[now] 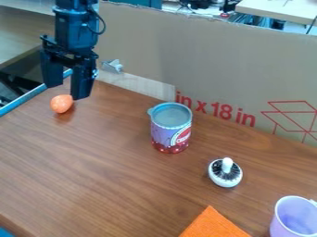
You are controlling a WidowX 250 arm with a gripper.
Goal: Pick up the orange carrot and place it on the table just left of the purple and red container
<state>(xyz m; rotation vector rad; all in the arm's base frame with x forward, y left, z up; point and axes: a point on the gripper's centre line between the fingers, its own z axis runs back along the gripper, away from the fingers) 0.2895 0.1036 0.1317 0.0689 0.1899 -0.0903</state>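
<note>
ok, so we've got the black gripper [66, 91] at the far left, hanging down over the tabletop [117, 176], fingers wide w/ a clear gap btwn them. right below, on the wood nr the far-left edge, sits the small orange ball [61, 104], a bit egg-ish, w/ one fingertip rt by its upper right side; can't tell if they touch. over to the right, abt mid-table toward the far side, there's the can [168, 129], upright, gray top, purple & red label. then nearer & further right, the round brush [225, 173], white w/ dark bristles & a white knob up top. down at the near edge, an orange cloth [213, 224], w/ a lilac cup [296, 217] to its right in the near right corner. & along the far side, a cardboard wall [248, 83] w/ red print.
</note>
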